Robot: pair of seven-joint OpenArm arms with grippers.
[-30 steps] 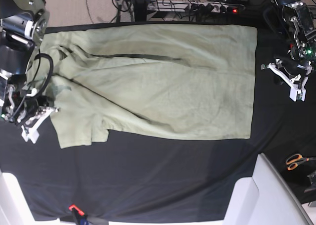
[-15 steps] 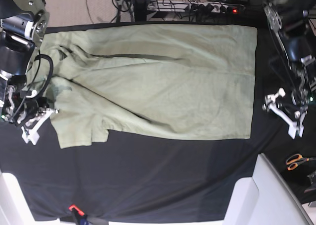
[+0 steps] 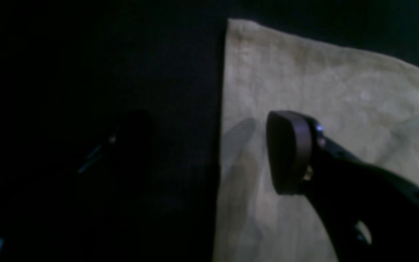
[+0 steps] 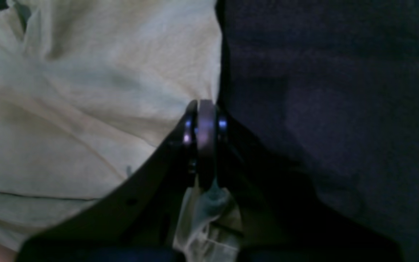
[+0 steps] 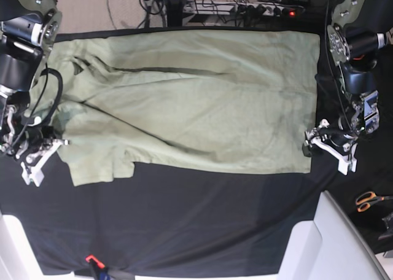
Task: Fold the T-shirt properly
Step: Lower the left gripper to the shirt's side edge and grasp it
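My left jaws [image 5: 324,146] have dropped from a high, withdrawn post beside the hem to the lower hem corner of the shirt [image 5: 196,102]. They were clenched some ten seconds ago; now they stand released, holding nothing. In the left wrist view one dark pad [image 3: 289,153] hangs over the cloth just inside its straight edge, and the other is lost against the black beyond that edge. So the hem runs between my left jaws, and I judge a pinch on this corner to be the step in hand.

My right jaws [image 4: 200,123] stay clenched on the shirt at the sleeve edge. A wad of pale fabric shows bunched behind the pads. That arm has shifted slightly outward and down in the base view.

The shirt lies spread on the desk [image 5: 184,231], between my two jaws, collar end toward the right ones, hem toward the left ones. With one end gripped and the other end about to be, a fold along the length looks ready to start; none of it is done yet.

Materials: the shirt is thin, matte, pale green knit, limp, with soft creases and one long ridge across the body. The hem edge is straight and crisp, the corner square. The desk covering is black, dull cloth, faintly woven. My pads are smooth, dark and rounded.
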